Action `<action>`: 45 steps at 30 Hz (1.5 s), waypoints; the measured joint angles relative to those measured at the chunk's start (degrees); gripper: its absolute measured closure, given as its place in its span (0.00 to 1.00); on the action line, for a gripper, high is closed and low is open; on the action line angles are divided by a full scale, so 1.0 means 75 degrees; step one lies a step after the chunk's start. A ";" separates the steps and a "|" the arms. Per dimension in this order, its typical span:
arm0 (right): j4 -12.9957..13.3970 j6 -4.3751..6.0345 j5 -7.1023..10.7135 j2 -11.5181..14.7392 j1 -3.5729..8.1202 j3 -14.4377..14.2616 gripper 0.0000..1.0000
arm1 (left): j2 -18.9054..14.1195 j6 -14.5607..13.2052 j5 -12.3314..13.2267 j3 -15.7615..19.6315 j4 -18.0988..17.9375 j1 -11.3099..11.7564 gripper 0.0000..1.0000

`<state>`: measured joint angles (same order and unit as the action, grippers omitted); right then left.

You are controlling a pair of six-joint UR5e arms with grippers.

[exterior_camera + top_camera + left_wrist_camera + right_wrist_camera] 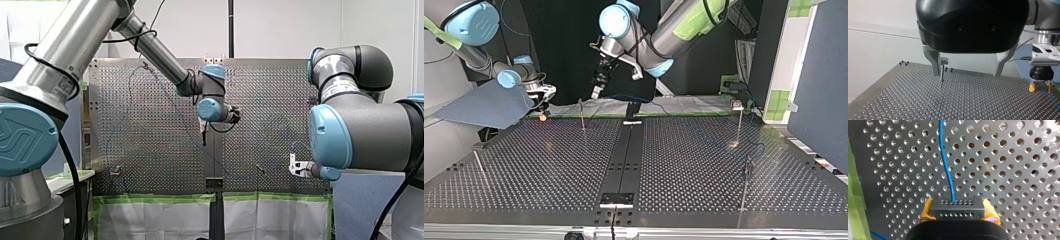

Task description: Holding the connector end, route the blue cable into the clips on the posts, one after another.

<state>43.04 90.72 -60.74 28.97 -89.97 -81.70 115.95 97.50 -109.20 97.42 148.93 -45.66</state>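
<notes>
My right gripper (958,213) is shut on a black connector (957,206), its yellow pads (925,212) pressed against the connector's two ends. The blue cable (946,162) runs from the connector away over the perforated table. In the top view my right gripper (543,100) hangs low at the table's far left edge. My left gripper (968,73) is open and holds nothing. A thin post with a clip (942,70) stands just beside one of its metal fingers (935,63). In the top view my left gripper (597,90) hovers above a far post (582,114).
More clip posts stand on the perforated table (549,165): one at the far right (739,122), one at the near right (746,182), one at the near left (479,165). A black rail (626,150) runs down the table's middle. Green tape lines the far edge.
</notes>
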 joint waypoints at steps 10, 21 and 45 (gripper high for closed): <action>-0.0006 -0.0040 0.0000 0.0000 -0.0001 0.0000 1.00 | -0.0793 0.0018 -0.0001 0.0794 -0.0058 0.0000 0.00; -0.0180 -0.0376 -0.0130 0.0008 0.0034 0.0000 1.00 | -0.1717 0.0030 -0.0009 0.1717 -0.0043 0.0001 0.00; -0.0850 -0.1070 -0.0333 0.1232 0.0097 -0.0385 1.00 | -0.2366 0.0416 -0.0294 0.3649 -0.1507 0.0051 0.00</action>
<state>36.67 82.70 -63.24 38.21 -89.25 -84.59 98.20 100.62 -111.40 124.79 137.63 -45.27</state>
